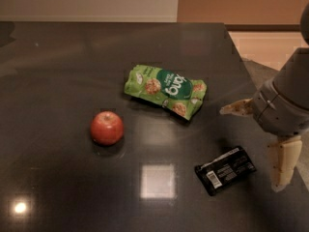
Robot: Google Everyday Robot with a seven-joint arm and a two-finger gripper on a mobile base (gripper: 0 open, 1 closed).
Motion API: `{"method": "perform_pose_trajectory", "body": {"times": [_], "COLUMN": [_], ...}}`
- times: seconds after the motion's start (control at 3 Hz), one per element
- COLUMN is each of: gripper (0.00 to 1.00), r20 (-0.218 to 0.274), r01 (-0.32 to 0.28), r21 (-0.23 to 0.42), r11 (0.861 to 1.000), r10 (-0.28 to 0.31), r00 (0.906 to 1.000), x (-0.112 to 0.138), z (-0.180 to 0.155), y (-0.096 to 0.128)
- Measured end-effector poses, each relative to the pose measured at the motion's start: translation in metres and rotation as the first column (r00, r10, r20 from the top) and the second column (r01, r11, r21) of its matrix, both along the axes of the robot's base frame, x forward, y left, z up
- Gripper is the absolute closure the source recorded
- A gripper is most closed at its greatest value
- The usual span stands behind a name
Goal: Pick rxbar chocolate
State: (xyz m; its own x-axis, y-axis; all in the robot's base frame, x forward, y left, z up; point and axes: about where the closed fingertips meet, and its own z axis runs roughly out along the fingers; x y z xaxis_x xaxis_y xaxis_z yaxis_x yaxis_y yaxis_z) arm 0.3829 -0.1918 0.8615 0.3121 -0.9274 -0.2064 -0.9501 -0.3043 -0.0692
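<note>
The rxbar chocolate (225, 169) is a small flat black wrapper with a white barcode patch, lying flat on the dark table (58, 71) at the front right. My gripper (258, 137) hangs at the right edge of the view, just right of and above the bar. It is open and empty: one cream fingertip (235, 109) points left above the bar, and the other fingertip (282, 164) hangs down to the bar's right. Neither touches the bar.
A green snack bag (165, 89) lies behind the bar near the table's middle. A red apple (106, 127) sits to the left. The table's right edge runs close behind my gripper, with lighter floor (263, 45) beyond.
</note>
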Motion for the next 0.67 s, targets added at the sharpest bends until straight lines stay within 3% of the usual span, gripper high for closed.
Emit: {"method": "perform_pose_trajectory", "body": {"times": [0.67], "gripper": [0.0], "r20": [-0.01], "r01": [-0.038], "r21": [0.019], "r11": [0.999], "r10": [0.038], "r00": [0.9992], "x": [-0.0118], "z": [-0.0191], "y": [0.0092]}}
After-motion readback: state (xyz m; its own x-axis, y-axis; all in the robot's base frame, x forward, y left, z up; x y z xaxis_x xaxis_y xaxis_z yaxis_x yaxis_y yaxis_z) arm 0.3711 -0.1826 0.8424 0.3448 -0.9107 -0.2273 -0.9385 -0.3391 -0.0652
